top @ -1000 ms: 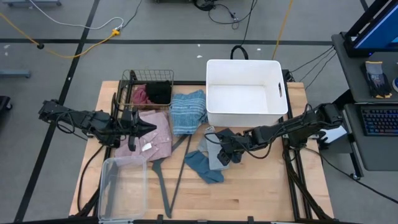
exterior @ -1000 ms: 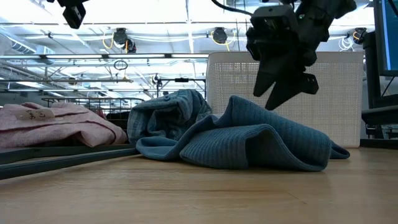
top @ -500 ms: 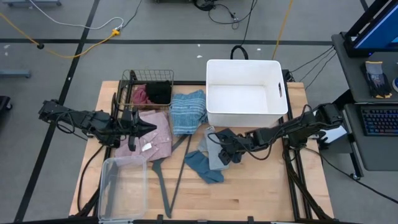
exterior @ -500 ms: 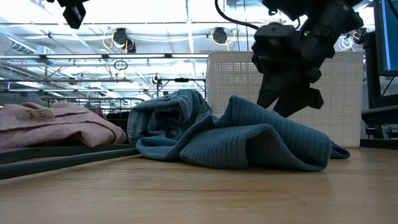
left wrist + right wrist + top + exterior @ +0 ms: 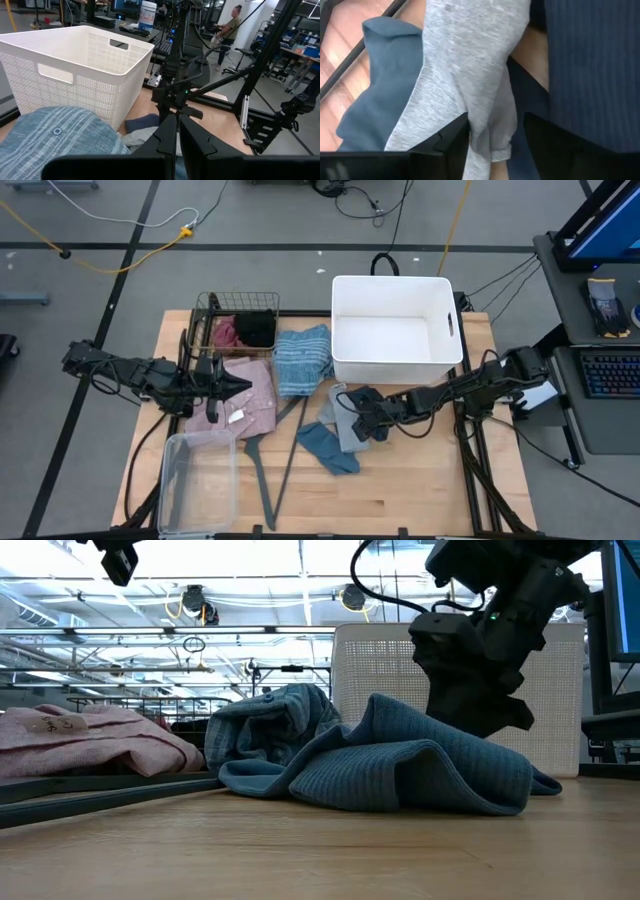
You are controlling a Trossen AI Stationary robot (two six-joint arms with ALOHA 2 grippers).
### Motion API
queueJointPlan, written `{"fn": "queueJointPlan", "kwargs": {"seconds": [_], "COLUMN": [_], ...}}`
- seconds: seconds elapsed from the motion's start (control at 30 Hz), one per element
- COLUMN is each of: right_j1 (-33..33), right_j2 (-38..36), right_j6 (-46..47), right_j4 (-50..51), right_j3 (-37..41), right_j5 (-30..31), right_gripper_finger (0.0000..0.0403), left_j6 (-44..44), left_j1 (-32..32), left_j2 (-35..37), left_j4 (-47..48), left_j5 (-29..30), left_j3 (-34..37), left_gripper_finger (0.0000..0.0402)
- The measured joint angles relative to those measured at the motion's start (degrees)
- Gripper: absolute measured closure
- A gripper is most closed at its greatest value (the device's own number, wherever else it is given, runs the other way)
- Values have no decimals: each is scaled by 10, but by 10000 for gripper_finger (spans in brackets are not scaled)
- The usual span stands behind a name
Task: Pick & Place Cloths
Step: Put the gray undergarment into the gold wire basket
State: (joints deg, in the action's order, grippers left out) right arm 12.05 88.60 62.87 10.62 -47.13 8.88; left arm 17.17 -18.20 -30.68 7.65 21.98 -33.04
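Note:
My right gripper (image 5: 362, 420) (image 5: 496, 120) is open and low over the pale grey cloth (image 5: 347, 435) (image 5: 465, 60), near the table's middle. Its fingers stand on either side of a raised fold of that cloth. A teal cloth (image 5: 322, 448) (image 5: 400, 770) lies beside the grey one and hides the fingertips in the low view. A navy striped piece (image 5: 590, 65) lies on the grey cloth's other side. My left gripper (image 5: 243, 385) (image 5: 177, 125) is shut and waits above the pink checked shirt (image 5: 245, 405). The blue striped shirt (image 5: 303, 360) lies in a thick folded bundle next to the pink shirt. My right gripper comes down on the grey cloth's fold (image 5: 485, 115) from above, with one open finger (image 5: 452, 140) on each side of it. Whether the fingers touch the cloth, I cannot tell.
A white perforated bin (image 5: 335, 330) stands at the far side, just beyond my right gripper. A wire basket (image 5: 205, 315) at far left holds maroon and black pieces. A clear plastic tub (image 5: 200, 480) sits at near left, with the grey hanger (image 5: 258, 470) beside it.
My right gripper has moved down toward the grey cloth, sinking behind the teal cloth in the low view. The cloths lie as they did before.

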Motion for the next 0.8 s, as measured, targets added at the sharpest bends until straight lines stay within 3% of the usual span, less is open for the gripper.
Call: {"fn": "queueJointPlan", "kwargs": {"seconds": [0.4,0.57,0.8], "right_j1": [0,0,0], "right_j2": [-1,-27,-119], "right_j6": [1,8,-41], "right_j4": [-75,-91,-100], "right_j3": [0,0,0], "right_j5": [-27,-32,-29], "right_gripper_finger": [393,394,400], "left_j6": [3,3,3], "left_j1": [0,0,0], "left_j2": [0,0,0], "left_j4": [0,0,1], "left_j5": [0,-4,-10], "left_j3": [0,0,0], "left_gripper_finger": [380,380,380]}}
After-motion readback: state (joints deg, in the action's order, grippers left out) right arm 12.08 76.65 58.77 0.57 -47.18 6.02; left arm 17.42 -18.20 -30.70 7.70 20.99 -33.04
